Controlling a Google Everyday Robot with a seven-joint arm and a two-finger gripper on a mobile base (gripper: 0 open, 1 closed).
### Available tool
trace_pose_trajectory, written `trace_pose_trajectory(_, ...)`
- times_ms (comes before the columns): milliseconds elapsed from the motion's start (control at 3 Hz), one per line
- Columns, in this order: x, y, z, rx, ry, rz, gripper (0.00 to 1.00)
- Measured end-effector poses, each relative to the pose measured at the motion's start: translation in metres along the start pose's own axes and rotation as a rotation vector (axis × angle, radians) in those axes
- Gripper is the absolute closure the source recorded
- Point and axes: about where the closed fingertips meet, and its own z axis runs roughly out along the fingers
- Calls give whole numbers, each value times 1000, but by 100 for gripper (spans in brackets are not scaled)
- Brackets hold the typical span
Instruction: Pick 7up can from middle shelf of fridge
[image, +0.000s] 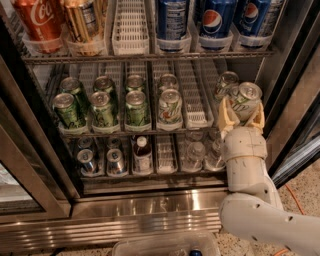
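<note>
The fridge (45, 150) stands open before me. Its middle shelf (145, 131) holds white lane trays with several green cans and a paler silver can (170, 106). My gripper (242, 116) is at the right end of this shelf, shut on the 7up can (244, 101), a pale silver can with green lettering, tilted and held at the shelf's front edge. Another silvery can (226, 82) sits just behind it. My white arm (250, 175) rises from the lower right.
The top shelf holds a Coca-Cola can (37, 22) at the left, an empty white tray (130, 25), and Pepsi cans (215, 20) at the right. The bottom shelf has small cans and bottles (142, 155). The dark door frame (295, 105) stands close on the right. A clear bin (165, 245) is at the floor.
</note>
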Motion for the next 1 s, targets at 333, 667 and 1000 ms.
trace_pose_trajectory(333,-12,7,-8,-25,4,56,100)
trace_pose_trajectory(667,-21,15,-13,-57,13,110,100)
trace_pose_trajectory(1000,-26,25,-17,-90,20,160,100)
